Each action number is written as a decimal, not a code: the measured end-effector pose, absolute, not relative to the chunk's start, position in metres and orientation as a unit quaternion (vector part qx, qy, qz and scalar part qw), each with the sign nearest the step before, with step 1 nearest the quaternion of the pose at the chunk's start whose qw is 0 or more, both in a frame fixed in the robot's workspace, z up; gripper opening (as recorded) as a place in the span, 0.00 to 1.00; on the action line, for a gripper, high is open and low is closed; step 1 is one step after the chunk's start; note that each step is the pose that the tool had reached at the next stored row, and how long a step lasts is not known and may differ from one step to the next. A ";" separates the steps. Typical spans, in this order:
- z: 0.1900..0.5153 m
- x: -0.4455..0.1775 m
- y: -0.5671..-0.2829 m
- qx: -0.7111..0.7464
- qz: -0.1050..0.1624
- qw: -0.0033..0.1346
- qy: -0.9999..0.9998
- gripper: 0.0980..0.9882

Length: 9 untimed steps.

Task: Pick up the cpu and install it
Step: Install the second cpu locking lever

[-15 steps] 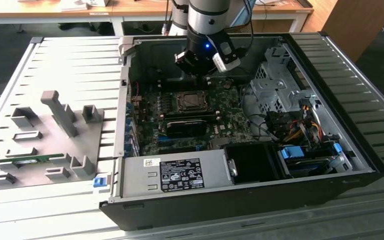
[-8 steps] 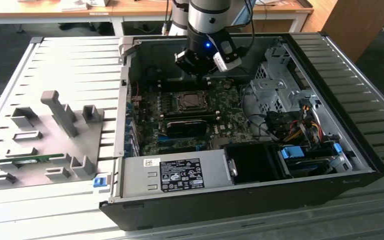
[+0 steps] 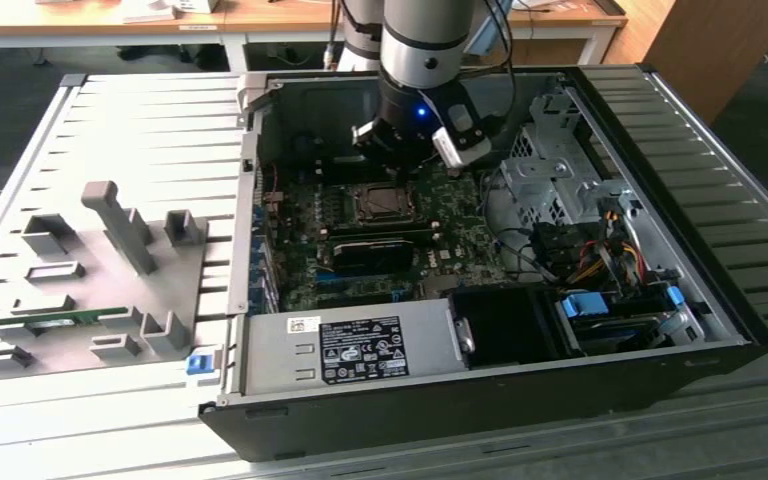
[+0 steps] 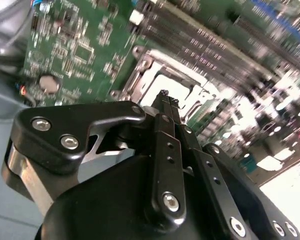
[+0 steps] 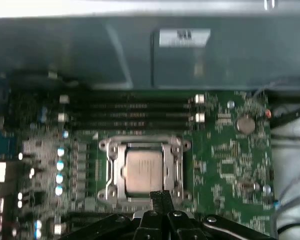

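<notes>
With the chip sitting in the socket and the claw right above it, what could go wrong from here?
The claw, fingers together, hangs just over the socket frame, so a small drop might scrape the cpu or bend the frame. The cpu lies in the socket but the pictures cannot confirm it is fully level; pressing on it might damage the contacts beneath. Cables beside the arm inside the case could snag.

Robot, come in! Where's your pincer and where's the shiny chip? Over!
Pincer shut, empty, above the socket edge. Cpu sitting in the socket. Nothing lying on it.
</notes>
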<state>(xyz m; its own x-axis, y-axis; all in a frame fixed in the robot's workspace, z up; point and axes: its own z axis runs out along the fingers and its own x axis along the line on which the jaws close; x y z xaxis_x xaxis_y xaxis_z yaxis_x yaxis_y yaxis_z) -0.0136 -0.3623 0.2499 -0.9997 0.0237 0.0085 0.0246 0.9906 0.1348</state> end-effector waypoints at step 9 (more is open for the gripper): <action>0.245 -0.013 -0.375 -0.013 -0.069 0.011 -0.997 0.01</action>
<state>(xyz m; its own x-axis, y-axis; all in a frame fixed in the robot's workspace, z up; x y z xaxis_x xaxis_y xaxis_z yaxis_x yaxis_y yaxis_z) -0.0129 -0.3745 0.2454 -0.9994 0.0237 0.0234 0.0267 0.9901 0.1375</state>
